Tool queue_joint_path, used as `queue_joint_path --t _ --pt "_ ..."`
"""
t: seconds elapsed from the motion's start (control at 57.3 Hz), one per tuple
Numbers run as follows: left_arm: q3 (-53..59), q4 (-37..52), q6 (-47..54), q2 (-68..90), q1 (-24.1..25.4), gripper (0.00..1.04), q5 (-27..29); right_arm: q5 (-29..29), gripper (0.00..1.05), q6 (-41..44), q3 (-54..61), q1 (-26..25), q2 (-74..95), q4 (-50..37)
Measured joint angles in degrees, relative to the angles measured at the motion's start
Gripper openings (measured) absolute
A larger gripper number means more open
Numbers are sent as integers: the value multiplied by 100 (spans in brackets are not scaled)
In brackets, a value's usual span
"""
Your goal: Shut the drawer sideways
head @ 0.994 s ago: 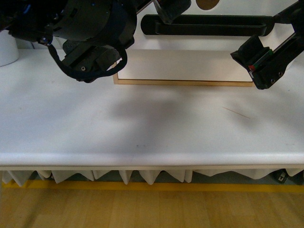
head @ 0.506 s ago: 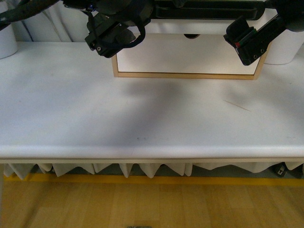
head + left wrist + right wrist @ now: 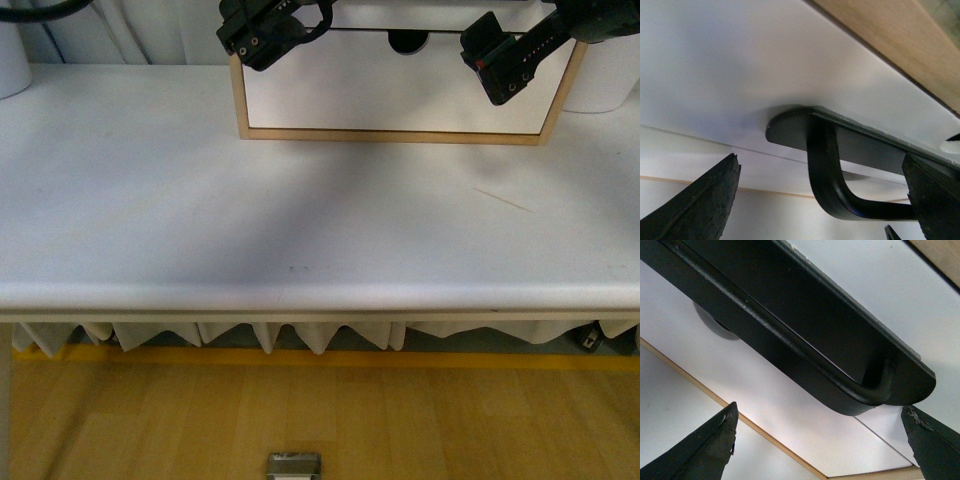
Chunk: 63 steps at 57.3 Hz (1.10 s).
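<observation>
The drawer's white front [image 3: 740, 75] and its long black bar handle [image 3: 860, 150] fill the left wrist view. My left gripper [image 3: 820, 160] is open, and the handle's curved end post stands between its fingers. In the right wrist view the other end of the handle [image 3: 790, 330] runs just beyond my open right gripper [image 3: 820, 407], with the drawer front [image 3: 865, 280] behind it. In the front view both grippers, left [image 3: 265, 30] and right [image 3: 510, 60], hang at the cabinet's top corners. The handle is out of sight above that view's top edge.
The light wood cabinet [image 3: 400, 136] stands at the back of the white table [image 3: 300, 220], with a plain white front [image 3: 390, 95] low in it. White containers stand at far left [image 3: 10, 60] and far right [image 3: 610, 80]. A thin line [image 3: 500, 200] marks the tabletop.
Both grippers have moved away from the camera toward the cabinet front and closer together. The front view has shifted, so the black handle has left its top edge.
</observation>
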<state>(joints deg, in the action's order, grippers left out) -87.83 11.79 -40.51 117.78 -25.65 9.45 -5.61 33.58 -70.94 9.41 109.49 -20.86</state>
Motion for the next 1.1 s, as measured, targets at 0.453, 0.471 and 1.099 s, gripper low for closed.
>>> queue_joint_path --t 0.453,0.471,1.099 --pt "-186 -28 68 146 50 99 -116 146 96 -376 -234 50 125 131" --pt "-138 15 66 125 52 99 -118 144 96 -385 -225 50 116 131" --pt "3281 953 520 -2275 706 99 363 -50 96 -787 2638 -61 -2726 -573"
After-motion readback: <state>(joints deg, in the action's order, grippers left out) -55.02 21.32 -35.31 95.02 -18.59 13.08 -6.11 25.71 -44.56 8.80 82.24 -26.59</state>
